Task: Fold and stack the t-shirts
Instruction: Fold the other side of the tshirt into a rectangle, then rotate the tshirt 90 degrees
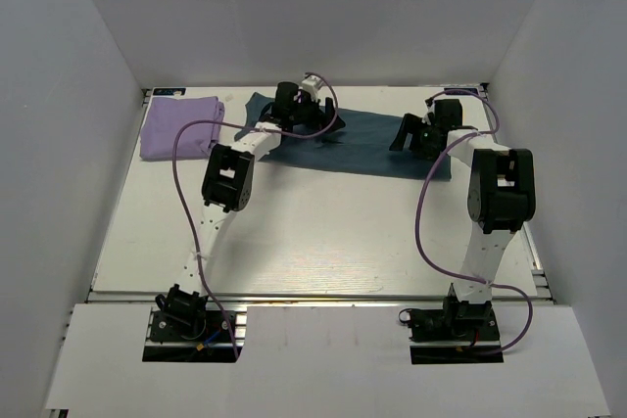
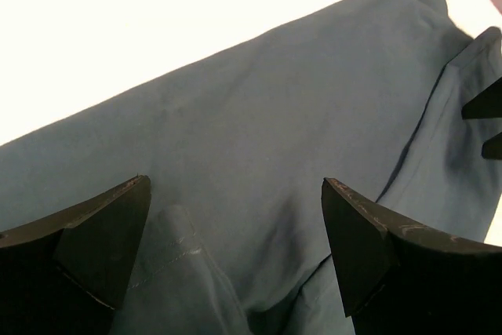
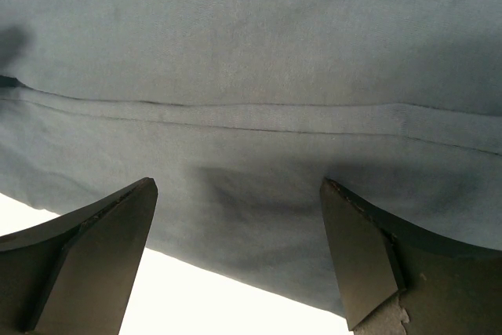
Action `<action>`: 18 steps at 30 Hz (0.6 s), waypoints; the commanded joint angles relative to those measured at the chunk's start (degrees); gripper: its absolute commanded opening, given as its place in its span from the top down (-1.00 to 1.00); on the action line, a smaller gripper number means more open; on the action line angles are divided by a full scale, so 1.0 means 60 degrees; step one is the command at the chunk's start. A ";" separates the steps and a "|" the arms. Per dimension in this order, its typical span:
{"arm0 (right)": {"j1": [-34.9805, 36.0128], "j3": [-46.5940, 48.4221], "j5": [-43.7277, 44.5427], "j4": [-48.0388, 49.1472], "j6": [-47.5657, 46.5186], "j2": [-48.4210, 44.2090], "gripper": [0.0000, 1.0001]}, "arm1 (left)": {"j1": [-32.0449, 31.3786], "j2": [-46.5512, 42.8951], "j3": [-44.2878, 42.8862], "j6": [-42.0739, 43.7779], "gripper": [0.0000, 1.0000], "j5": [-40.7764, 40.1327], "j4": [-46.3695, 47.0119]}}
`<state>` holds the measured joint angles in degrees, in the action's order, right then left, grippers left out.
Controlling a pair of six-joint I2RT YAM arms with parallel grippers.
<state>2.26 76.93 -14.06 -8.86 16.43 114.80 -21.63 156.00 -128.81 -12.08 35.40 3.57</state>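
Observation:
The dark slate-blue t-shirt (image 1: 367, 147) lies spread in a long strip across the back of the table. The lavender t-shirt (image 1: 179, 126) lies folded at the back left. My left gripper (image 1: 312, 122) is open above the blue shirt's left part; in the left wrist view (image 2: 235, 186) a stitched fold of the shirt (image 2: 176, 260) rises between the jaws. My right gripper (image 1: 404, 136) is open above the shirt's right part; in the right wrist view (image 3: 239, 190) the shirt's near edge (image 3: 259, 264) lies between the jaws.
White walls enclose the table on the left, back and right. The table's bare white surface (image 1: 323, 227) stretches between the shirts and the arm bases. The right gripper's fingertips show at the right edge of the left wrist view (image 2: 486, 111).

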 commanded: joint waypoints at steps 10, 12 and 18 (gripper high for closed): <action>-0.0040 0.1868 0.1211 -0.0733 -0.0336 -0.0225 -0.81 | 0.0145 -0.2951 0.0722 -0.0784 -1.00 -0.2685 0.0842; -0.0055 0.2336 0.1521 -0.1068 -0.0306 -0.0078 -0.81 | 0.0148 -0.3234 0.1060 -0.0785 -1.00 -0.3272 0.0492; -0.0054 0.5322 0.2608 -0.3019 -0.0292 0.2031 -0.81 | 0.0250 -0.5140 0.3668 -0.0697 -1.00 -0.6787 -0.1370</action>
<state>2.26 103.13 -3.11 -19.59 14.76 121.99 -20.84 131.52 -111.85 -15.97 6.98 1.08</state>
